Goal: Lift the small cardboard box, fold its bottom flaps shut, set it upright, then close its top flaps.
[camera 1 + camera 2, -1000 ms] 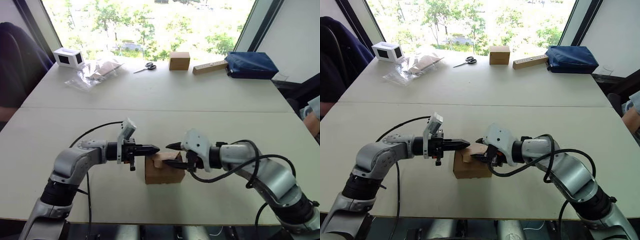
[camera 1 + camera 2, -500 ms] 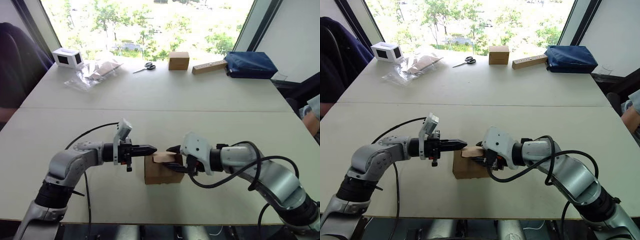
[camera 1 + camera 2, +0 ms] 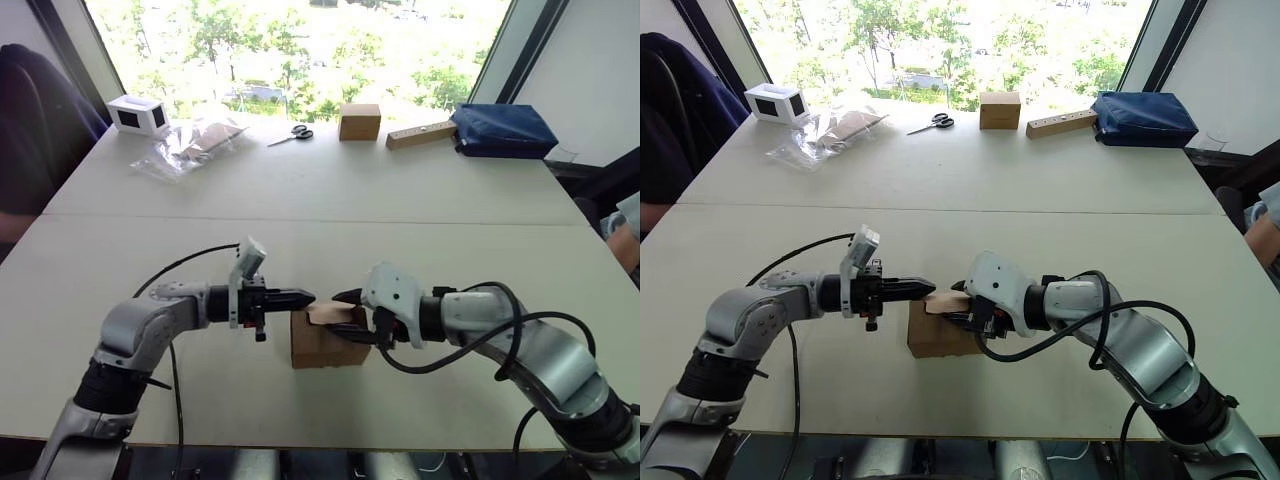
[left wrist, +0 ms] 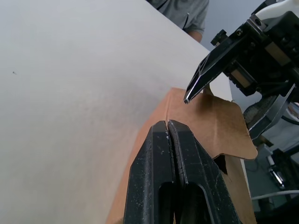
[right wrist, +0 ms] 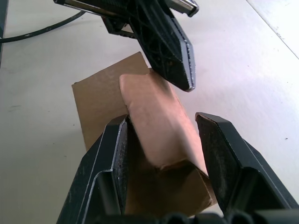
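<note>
— Where is the small cardboard box (image 3: 325,340)?

— It sits on the near part of the table (image 3: 330,190), between the two arms, resting on the surface with its open end up.

— And the left claw (image 3: 308,297)?

— Its two black fingers are pressed together into one point. The tip reaches in from the left and sits at the box's upper left edge, right at the top flaps (image 5: 156,119).

— Is it gripping anything?

— No, nothing lies between its fingers.

— What about the right claw (image 3: 343,313)?

— Spread. One finger hangs above the box top and the other is lower, reaching in over the open top at the flap's front edge, so a tapered flap lies between them. In the right wrist view that flap slopes up between the two fingers (image 5: 114,158) without being squeezed.

— Anything else on the table?

— At the far edge: a white box with dark window (image 3: 138,115), a clear plastic bag (image 3: 190,145), scissors (image 3: 290,135), a brown cardboard block (image 3: 359,121), a wooden bar (image 3: 421,134) and a dark blue pouch (image 3: 502,130).
</note>
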{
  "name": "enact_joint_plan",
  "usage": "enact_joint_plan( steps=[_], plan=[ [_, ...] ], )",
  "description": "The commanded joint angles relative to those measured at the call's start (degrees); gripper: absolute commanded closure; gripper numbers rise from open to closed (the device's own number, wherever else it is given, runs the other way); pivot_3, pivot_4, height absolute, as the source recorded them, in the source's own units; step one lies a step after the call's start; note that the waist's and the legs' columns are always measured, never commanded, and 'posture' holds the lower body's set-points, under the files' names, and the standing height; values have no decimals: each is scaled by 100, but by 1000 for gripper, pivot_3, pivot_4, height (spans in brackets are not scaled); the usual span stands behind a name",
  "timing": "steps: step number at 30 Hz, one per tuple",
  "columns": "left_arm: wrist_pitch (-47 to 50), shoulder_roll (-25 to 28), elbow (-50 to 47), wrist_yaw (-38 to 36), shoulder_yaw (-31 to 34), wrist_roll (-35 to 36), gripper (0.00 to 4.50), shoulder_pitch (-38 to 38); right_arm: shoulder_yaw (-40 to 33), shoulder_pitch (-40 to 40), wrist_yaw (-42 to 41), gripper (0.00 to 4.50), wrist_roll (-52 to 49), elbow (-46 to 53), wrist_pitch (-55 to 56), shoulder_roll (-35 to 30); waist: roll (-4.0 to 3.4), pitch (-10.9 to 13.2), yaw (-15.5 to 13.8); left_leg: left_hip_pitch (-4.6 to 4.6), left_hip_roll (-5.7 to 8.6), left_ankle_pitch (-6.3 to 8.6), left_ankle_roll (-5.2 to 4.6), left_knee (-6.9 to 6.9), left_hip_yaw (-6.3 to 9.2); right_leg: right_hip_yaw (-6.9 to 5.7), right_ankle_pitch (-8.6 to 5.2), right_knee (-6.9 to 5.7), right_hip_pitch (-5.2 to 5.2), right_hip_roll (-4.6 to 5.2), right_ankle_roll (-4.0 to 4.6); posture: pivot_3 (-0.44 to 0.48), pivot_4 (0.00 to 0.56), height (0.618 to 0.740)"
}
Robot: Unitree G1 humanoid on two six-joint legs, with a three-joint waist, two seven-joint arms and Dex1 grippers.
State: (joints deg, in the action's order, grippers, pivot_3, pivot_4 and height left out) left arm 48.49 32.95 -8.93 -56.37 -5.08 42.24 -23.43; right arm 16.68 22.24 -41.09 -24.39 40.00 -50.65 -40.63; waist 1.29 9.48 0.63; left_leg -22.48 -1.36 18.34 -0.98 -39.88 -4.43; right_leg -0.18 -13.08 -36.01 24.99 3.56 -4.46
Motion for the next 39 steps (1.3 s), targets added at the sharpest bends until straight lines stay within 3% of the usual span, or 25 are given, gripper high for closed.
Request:
enact_joint_plan(
  steps=[1, 12, 23, 33, 39],
  plan=[
    [116, -6, -242, 9, 210, 200, 4500, -131, 67, -43, 57, 2217, 46, 136, 63, 66, 0, 0, 1, 0, 0, 0, 0, 0, 0, 0, 0, 0, 0, 0, 0, 0, 150, 740],
    [637, 202, -1044, 341, 412, 568, 4500, 371, 102, -47, 51, 2217, 188, -8, 132, 118, 0, 0, -3, 0, -2, 0, 0, 0, 0, 0, 0, 0, 1, -1, 0, 0, 150, 740],
    [626, -135, -832, 702, 274, 440, 4500, 229, -140, -67, -15, 2217, 17, 112, 48, 80, 0, 0, -6, 0, 1, 0, 0, 0, 1, 0, 0, 0, -1, 0, 0, 0, 150, 740],
    [512, -160, -765, 679, 152, 279, 4500, 419, -986, -68, 41, 2217, -1064, 444, -489, 215, 0, 0, 1, 1, 1, 0, 0, 0, 2, 1, 0, 1, -1, 1, 0, 0, 150, 740],
    [502, -214, -742, 719, 197, 304, 4500, 420, -722, 43, 146, 2217, -828, 315, -386, 67, 0, 0, 1, 0, 1, 0, 0, 0, 2, 1, 0, 1, -1, 2, 0, 0, 150, 740]
  ],
)
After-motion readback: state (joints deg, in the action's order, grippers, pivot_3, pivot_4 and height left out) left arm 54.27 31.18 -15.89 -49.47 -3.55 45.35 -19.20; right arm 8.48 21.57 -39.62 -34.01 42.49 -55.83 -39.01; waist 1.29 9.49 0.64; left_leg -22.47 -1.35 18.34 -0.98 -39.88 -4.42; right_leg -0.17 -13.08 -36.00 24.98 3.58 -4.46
